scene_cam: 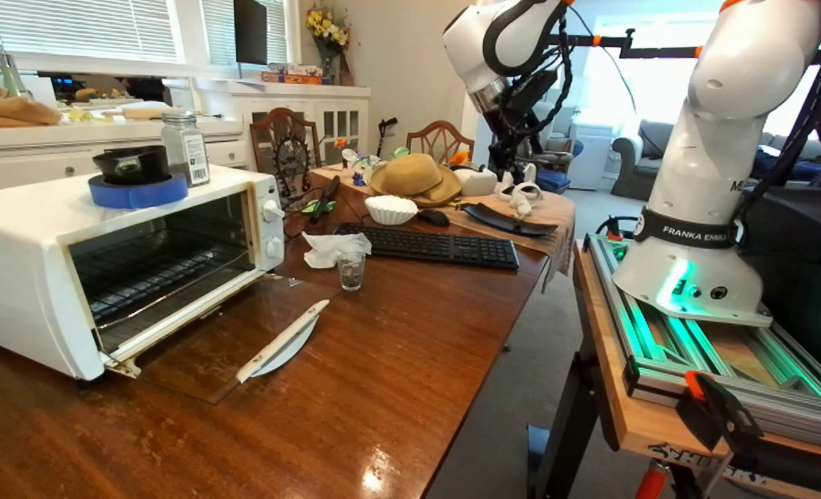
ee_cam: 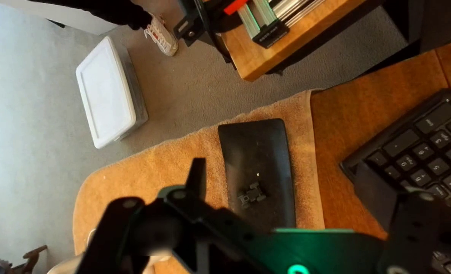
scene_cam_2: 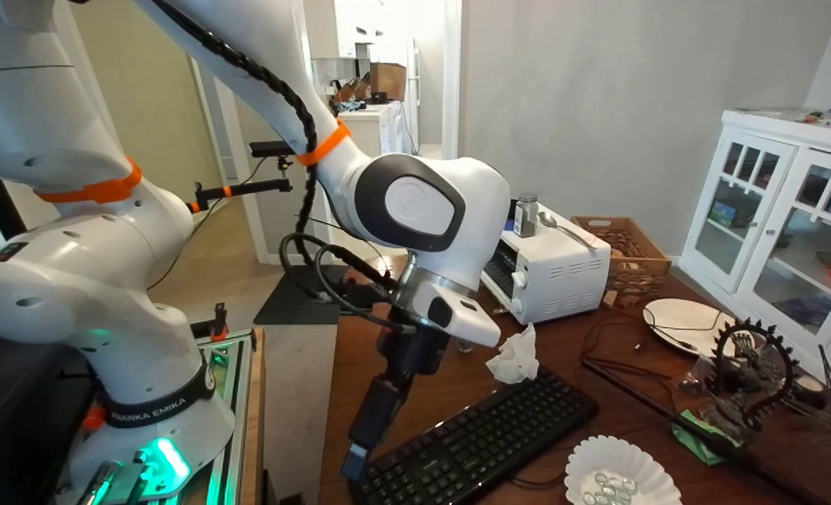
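In the wrist view the claw (ee_cam: 280,171) has its jaws spread wide, framing a smooth black rectangular tray (ee_cam: 255,152) that lies on nubbly tan towelling (ee_cam: 160,165), with a black, block-keyed keyboard (ee_cam: 434,146) at the tray's 3 o'clock on the grained wooden worktop (ee_cam: 347,127).

The tray (ee_cam: 257,152) looks smooth, the towel (ee_cam: 176,163) rough cloth, the table (scene_cam: 389,353) glossy wood.
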